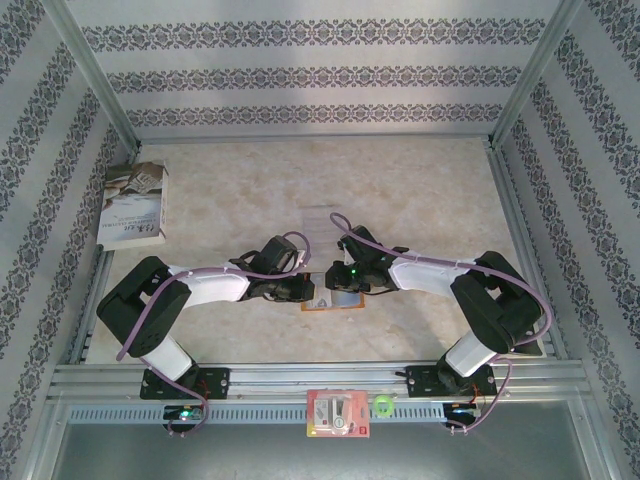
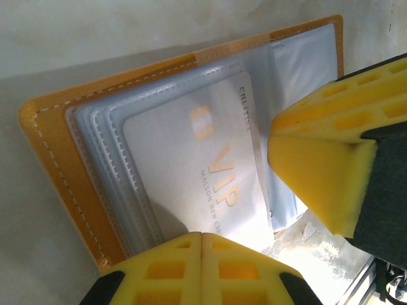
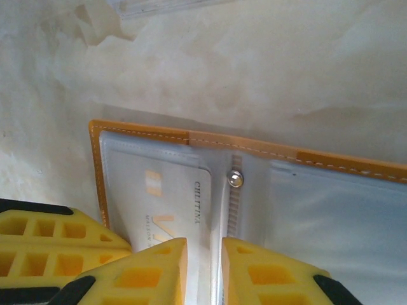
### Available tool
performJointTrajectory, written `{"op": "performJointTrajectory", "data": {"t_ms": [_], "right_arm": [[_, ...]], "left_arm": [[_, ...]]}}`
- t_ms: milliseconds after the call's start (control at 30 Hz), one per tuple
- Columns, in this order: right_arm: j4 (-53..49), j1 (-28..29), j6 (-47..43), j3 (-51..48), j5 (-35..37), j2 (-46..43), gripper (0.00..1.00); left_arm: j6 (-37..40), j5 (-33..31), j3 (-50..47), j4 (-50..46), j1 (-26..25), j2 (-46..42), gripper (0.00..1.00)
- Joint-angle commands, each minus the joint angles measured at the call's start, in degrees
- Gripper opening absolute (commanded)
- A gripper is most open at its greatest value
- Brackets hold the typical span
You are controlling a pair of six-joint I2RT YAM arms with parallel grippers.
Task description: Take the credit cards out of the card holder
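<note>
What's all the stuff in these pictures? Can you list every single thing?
card holder: one, orange-tan with blue-grey pockets, open flat on the table.
credit card: one seen, whitish with gold VIP letters, in a card holder pocket.
snap button: one, silver, at the card holder's fold.
book: one, white and brown, table's far left.
clear plastic tray: one, see-through, just beyond the card holder.
red-and-white packet: one, on the near metal rail.
green ring: one, beside the packet.
left claw: one, yellow, shut, at the card holder.
right claw: one, yellow, fingers slightly apart, over the card's edge.
</note>
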Motion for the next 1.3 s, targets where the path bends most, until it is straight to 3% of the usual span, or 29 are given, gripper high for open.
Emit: {"op": "performJointTrajectory", "data": {"t_ms": [0,500,600,733,867,1167,1267], "right_arm": [[-0.56,-0.13,0.46,-1.07,0.99,1.18,0.21],[4.82,0.47,1.12,-1.79,-4.86,4.96,0.23],[4.98,0.61,1.09,-1.71,-5.05,5.73,0.18],[2.69,0.96,0.80,-1.84,-2.00,4.67,0.05],[-2.81,1.63,-0.47,-1.55,5.08,1.20,0.00],[-6.24,2.25,-1.18,-2.50,11.03,-1.55,0.00],[-5.45,2.64,-2.14,-2.44,11.27,-2.99,0.03]], "left_arm": [[1.80,-1.63,-0.22,-3.62,1.20,-0.34,0.00],[1.83,-0.13,0.22,-3.08,1.56,1.39,0.00],[1.69,-0.06,0.19,-3.18,1.49,1.49,0.00],[1.69,-0.69,0.03,-3.80,1.55,0.63,0.00],[1.46,-1.30,-0.48,-3.93,1.56,-0.27,0.00],[1.16,-0.94,-1.11,-3.86,1.55,-2.55,0.00],[0.76,-0.98,-1.63,-2.79,1.50,-5.22,0.13]]}}
